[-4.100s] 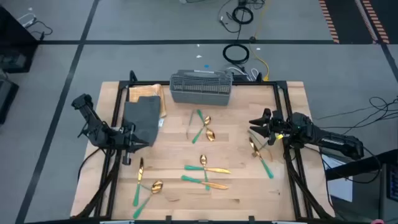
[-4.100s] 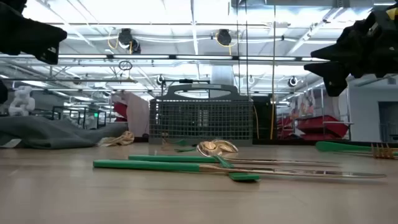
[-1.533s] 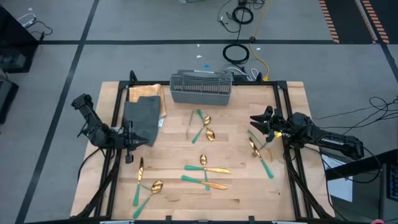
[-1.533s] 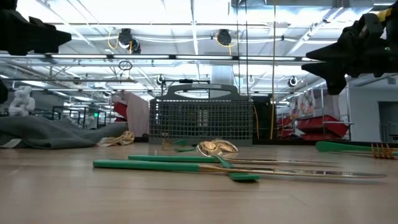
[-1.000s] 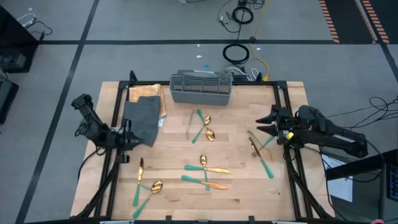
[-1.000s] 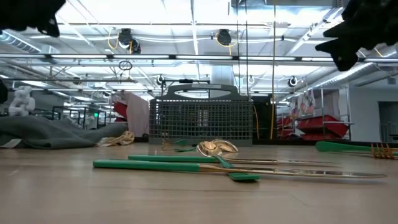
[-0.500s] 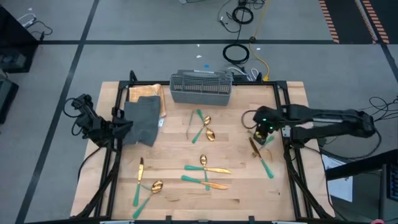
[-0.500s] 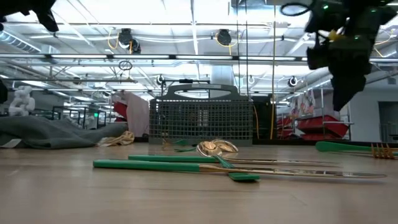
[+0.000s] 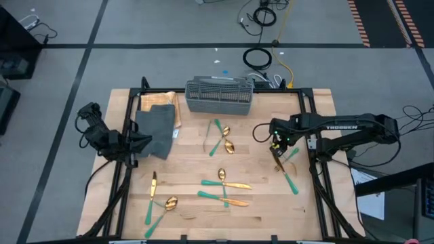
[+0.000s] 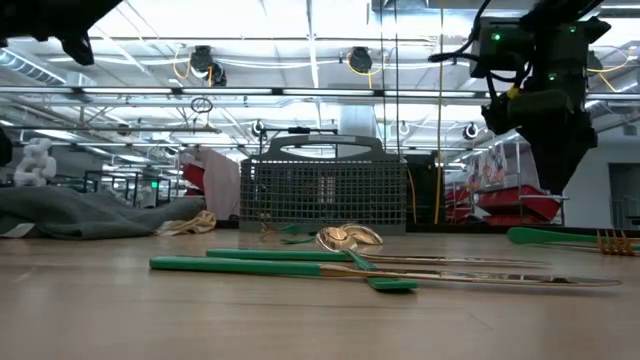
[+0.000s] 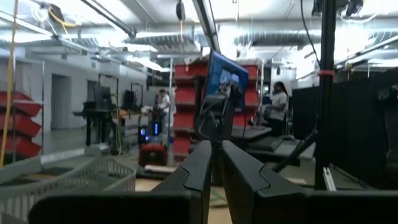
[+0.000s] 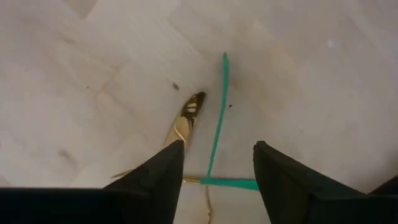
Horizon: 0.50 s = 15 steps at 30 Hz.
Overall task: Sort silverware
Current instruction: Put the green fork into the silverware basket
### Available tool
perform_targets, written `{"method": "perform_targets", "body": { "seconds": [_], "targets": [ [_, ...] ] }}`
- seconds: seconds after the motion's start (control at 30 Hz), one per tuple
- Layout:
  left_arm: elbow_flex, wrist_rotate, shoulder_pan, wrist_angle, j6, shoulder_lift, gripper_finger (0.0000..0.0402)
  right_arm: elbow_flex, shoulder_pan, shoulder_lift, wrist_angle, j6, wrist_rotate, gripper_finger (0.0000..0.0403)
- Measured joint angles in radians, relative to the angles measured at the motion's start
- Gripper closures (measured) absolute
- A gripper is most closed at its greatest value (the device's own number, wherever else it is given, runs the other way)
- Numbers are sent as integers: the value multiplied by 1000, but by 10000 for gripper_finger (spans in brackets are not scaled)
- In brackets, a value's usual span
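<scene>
Right jaws spread, empty, above silverware (image 12: 214, 134)

arms: dark, jointed | right arm (image 9: 352, 127): white lettering, green light

silverware (image 9: 222, 188) before basket (image 9: 219, 95), cloth (image 9: 156, 130) left

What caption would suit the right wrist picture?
Open right gripper poised above crossed teal-handled silverware on the wooden table.
</scene>
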Motion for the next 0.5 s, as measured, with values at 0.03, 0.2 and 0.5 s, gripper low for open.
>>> {"method": "perform_targets", "body": {
  "seconds": [0.03, 0.2, 0.5],
  "targets": [
    [0, 0, 0, -15, -7, 0, 359, 0, 2, 6, 1, 12, 13, 205],
    [0, -14, 0, -109, -96, 0, 359, -8, 26, 39, 28, 101, 65, 190],
    [0, -52, 0, -259, -251, 0, 359, -8, 62, 115, 54, 163, 101, 201]
  ]
}}
